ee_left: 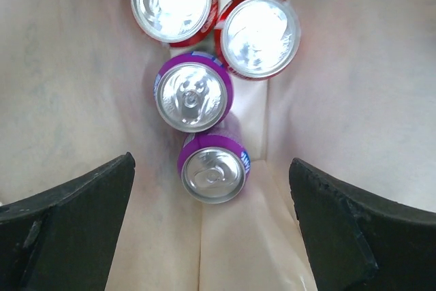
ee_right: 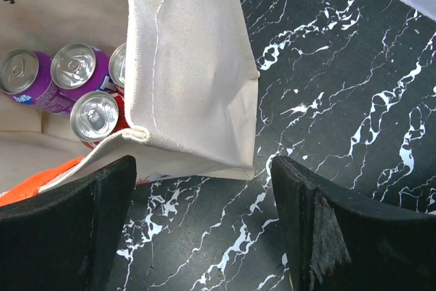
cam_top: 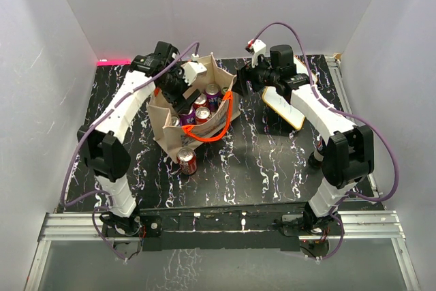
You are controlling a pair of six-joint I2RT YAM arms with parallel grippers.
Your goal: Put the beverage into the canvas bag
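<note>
The beige canvas bag stands open at the table's back middle, its orange handles hanging over the front. Several cans stand inside it. In the left wrist view these are two purple cans and two red cans on the bag's floor. My left gripper is open and empty inside the bag's mouth, above the nearest purple can. One red can stands on the table in front of the bag. My right gripper is open and empty just outside the bag's right corner.
A white board with an orange edge lies under my right arm. A small dark can-like object stands beside the right arm's elbow. White walls enclose the black marbled table on three sides.
</note>
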